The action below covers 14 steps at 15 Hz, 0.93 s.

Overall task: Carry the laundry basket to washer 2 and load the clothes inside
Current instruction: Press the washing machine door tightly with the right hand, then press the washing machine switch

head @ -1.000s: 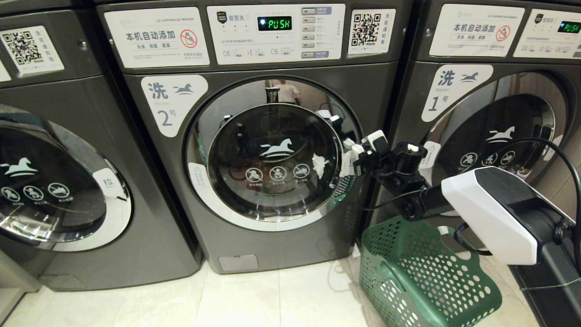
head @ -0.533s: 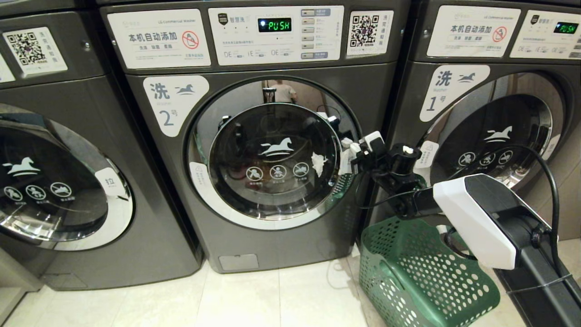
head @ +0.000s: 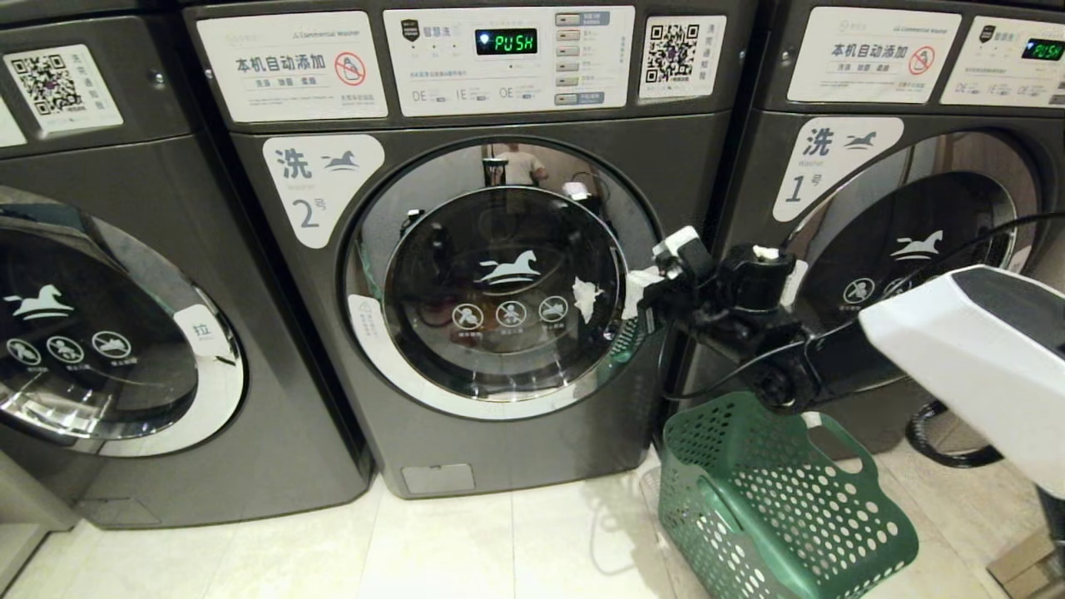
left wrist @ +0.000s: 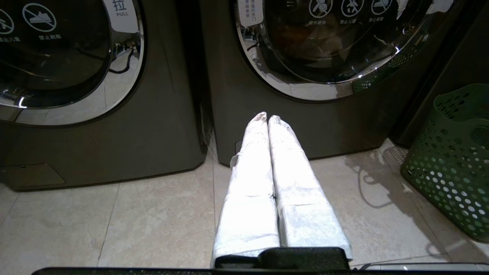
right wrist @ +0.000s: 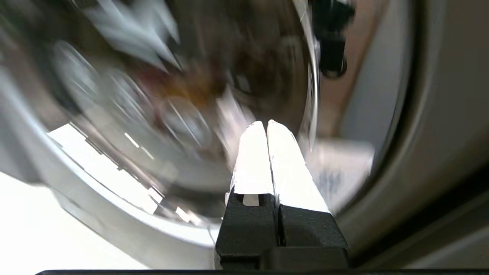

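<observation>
Head view: washer 2 [head: 499, 274] stands with its door shut; the green laundry basket [head: 782, 507] sits on the floor beside its right corner. The right claw [head: 645, 291], fingers together, is at the door's right rim. Left wrist view: the left claw [left wrist: 267, 117] is pressed together above the floor tiles [left wrist: 153, 225]. Right wrist view: blurred, probably the door glass.

Pale tiled floor [head: 499, 549], three dark grey washers standing on it, green laundry basket [head: 782, 507] beside washer 2 [head: 491, 274]
</observation>
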Motion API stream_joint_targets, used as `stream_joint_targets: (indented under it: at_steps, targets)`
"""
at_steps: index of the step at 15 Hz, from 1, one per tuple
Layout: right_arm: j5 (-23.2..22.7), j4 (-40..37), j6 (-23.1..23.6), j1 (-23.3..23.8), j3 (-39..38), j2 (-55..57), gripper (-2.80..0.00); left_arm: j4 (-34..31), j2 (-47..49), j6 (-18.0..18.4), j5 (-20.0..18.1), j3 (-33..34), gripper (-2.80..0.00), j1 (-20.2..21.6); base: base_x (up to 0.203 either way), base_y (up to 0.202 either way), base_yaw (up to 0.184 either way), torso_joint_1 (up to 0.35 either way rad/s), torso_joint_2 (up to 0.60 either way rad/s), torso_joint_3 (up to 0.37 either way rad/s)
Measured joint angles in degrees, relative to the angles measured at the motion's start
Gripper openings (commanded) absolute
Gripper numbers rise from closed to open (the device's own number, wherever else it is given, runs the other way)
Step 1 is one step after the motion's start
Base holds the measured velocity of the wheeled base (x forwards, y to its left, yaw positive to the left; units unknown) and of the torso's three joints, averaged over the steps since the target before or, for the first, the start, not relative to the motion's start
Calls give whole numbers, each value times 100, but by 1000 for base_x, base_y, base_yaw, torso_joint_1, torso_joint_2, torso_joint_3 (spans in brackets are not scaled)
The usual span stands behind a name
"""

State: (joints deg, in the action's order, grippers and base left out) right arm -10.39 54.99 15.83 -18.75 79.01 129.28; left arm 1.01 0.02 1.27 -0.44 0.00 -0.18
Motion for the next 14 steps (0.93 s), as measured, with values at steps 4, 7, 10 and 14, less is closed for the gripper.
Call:
stream_joint_targets:
  at_steps: [4, 7, 10, 14]
  targets:
    - [-223, -546, -192, -468, 590, -924, -280, 9, 0, -20, 4, 0, -280, 0, 0, 0, 0, 0, 0, 0]
    - [-147, -1012, -195, -659, 1816, -1127, -280, 4, 0, -23, 9, 0, -280, 0, 0, 0, 0, 0, 0, 0]
    - [590, -1610, -153, -729, 2842, -1293, -280, 3, 0, -33, 9, 0, -280, 0, 0, 0, 0, 0, 0, 0]
    - [1096, -1969, -150, -596, 2562, -1790, -280, 2, 0, -63, 9, 0, -280, 0, 0, 0, 0, 0, 0, 0]
